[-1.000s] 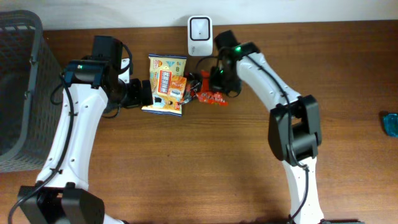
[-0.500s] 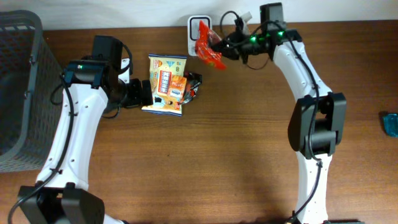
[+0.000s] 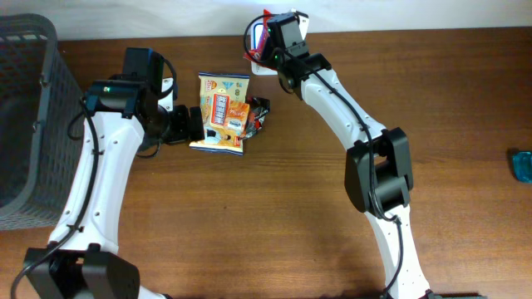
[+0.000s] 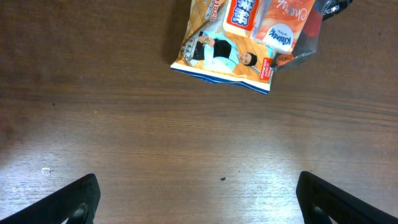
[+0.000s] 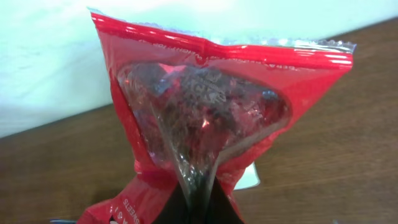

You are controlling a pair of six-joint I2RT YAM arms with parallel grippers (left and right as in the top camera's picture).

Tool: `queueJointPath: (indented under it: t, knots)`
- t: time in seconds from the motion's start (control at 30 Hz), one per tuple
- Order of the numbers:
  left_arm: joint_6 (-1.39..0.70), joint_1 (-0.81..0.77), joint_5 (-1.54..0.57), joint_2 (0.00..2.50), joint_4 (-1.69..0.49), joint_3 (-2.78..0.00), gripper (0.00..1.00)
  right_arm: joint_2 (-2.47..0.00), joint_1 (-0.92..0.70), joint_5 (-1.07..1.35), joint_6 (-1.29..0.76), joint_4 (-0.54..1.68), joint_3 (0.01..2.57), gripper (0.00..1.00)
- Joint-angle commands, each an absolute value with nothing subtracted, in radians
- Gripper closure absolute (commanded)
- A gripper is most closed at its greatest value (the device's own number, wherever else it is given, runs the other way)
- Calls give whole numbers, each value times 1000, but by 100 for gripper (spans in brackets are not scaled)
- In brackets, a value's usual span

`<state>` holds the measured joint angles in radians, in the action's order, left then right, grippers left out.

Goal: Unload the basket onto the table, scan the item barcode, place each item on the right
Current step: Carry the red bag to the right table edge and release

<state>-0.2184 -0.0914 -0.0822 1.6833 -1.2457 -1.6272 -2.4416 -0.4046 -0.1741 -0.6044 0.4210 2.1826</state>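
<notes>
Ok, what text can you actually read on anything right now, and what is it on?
"Kleenex": probably, in dark blue script seen at an angle, on the orange packet lying on the snack bag.
Snack bag: bold lettering on a red panel, cropped and too blurred to read.
Red packet: a few white letters at its lower left edge, reading "SWEETS".

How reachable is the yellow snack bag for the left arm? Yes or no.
Probably yes: the left gripper stands open beside the yellow snack bag, only bare table between; the right gripper holds the red packet clear of it.
</notes>
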Motion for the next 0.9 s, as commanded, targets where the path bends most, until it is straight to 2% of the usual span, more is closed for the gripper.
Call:
queueJointPath:
  t: [0.0,0.13,0.17,0.3,0.43,0.57,0.77,0.8,0.83,0.87]
  knots:
    - [-224,-89,-90,1684,-1247,-1631,1,-2429,-389,-196,-599,427,2207,96]
    - [-224,-89,-90,1684,-1248,-1631,1,-2298,-319,-193,-603,458,2207,96]
    - [-224,-89,-90,1684,-1247,-1631,1,-2240,-261,-195,-604,519,2207,96]
    - [-224,-89,-90,1684,-1247,-1631,1,-2183,84,-189,-664,943,2207,96]
    - [-224,-89,-90,1684,-1247,-1631,1,-2216,412,-189,-662,1151,2188,96]
    - [-224,-89,-90,1684,-1247,-1631,1,-2219,646,-192,-578,1080,2096,96]
    - [-224,-89,-90,1684,-1248,-1631,1,-2219,781,-192,-516,749,1897,96]
    - [-224,-89,-90,1684,-1247,-1631,1,-2219,786,-184,-439,677,1864,91]
    - [-224,-89,-90,1684,-1247,-1631,1,-2219,786,-184,-397,657,1855,72]
    - [-224,-89,-90,1684,-1247,-1631,1,-2218,786,-185,-370,661,1858,30]
